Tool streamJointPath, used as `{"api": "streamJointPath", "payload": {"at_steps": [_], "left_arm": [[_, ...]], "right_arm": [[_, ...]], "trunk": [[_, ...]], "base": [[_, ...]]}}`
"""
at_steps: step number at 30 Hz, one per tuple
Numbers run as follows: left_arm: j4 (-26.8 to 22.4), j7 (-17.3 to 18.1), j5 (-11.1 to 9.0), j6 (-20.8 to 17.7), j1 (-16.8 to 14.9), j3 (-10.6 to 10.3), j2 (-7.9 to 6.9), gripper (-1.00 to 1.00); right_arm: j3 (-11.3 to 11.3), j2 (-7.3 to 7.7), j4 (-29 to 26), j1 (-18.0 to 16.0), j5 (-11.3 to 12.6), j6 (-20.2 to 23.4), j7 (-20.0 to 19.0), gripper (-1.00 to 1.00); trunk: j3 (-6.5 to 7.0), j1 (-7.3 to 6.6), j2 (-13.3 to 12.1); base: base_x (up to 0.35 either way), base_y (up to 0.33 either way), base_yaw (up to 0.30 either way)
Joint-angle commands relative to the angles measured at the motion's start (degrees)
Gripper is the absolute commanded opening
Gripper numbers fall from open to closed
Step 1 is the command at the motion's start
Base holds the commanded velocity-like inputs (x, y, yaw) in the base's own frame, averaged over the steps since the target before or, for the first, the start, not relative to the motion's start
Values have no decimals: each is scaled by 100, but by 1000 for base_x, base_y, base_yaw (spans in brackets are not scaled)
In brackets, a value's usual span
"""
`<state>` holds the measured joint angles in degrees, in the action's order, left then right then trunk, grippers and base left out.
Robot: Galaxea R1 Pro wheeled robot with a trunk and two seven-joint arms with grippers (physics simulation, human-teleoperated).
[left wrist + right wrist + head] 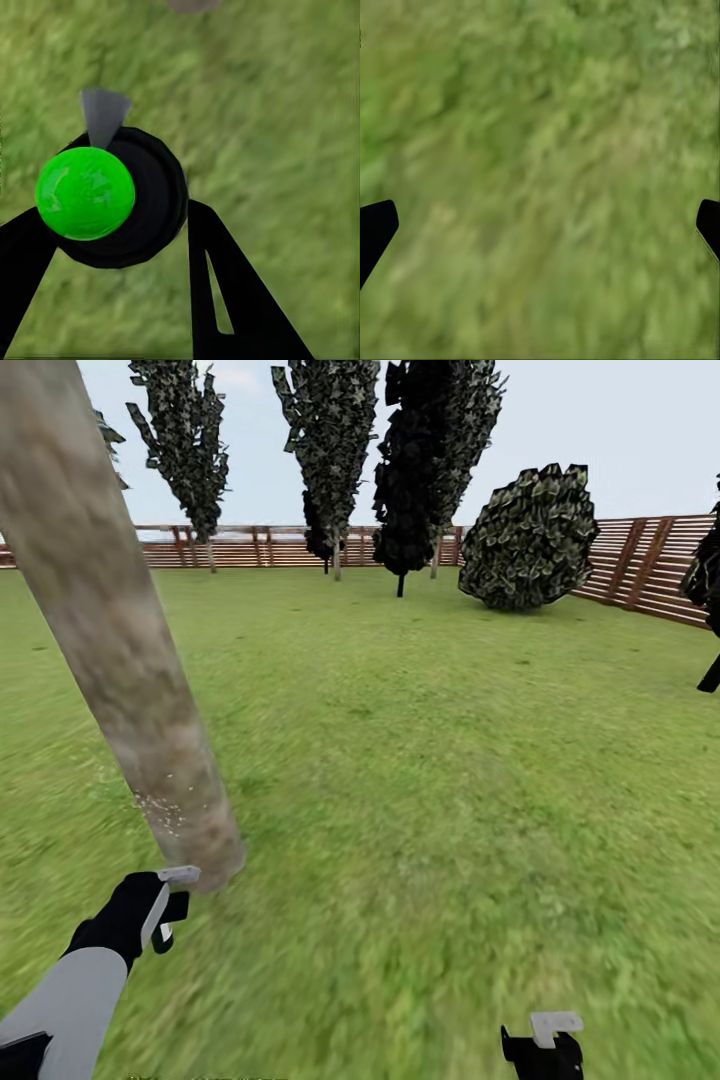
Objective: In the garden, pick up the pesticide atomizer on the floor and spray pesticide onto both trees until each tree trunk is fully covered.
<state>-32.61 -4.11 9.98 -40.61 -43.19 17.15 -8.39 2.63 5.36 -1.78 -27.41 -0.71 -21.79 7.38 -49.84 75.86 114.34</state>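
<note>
- Left gripper [168, 905]: at the near left of the head view, just beside the base of the tree trunk [110, 630]. In the left wrist view its two black fingers [225, 300] close on a round black body with a bright green dome, the pesticide atomizer [112, 199]; a grey cone stands off the bottle's far edge.
- Tree trunk: thick, mottled tan-grey, running from the upper left corner down to the lawn [420, 780]. White specks of pesticide [160, 810] scatter over its lower part on the left edge.
- Right gripper [545, 1045]: at the near bottom edge, right of centre, over bare grass. In the right wrist view the black fingertips [375, 229] sit at opposite edges, spread wide, with nothing between them.
- Open room: grass runs unobstructed right of the trunk and ahead to the far side.
- Far edge: brown slat fence [640, 565], dark narrow trees [420, 470] and a round bush [530, 540] in front of it.
</note>
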Motion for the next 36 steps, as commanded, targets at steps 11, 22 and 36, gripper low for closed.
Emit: {"api": "streamJointPath", "payload": {"at_steps": [11, 22, 36], "left_arm": [[0, 24, 57, -26, -5, 25, 12, -100], [1, 24, 57, -26, -5, 25, 13, -100], [-4, 22, 57, -26, -5, 25, 31, -100]], "right_arm": [[27, 1, 2, -2, -16, -9, 26, 100], [27, 1, 2, -2, -17, -9, 26, 100], [27, 1, 2, -2, -17, -9, 26, 100]], "trunk": [[-5, 0, 2], [-5, 0, 2], [-5, 0, 2]], "base": [[149, -260, 276], [183, -242, 140], [182, -241, 157]]}}
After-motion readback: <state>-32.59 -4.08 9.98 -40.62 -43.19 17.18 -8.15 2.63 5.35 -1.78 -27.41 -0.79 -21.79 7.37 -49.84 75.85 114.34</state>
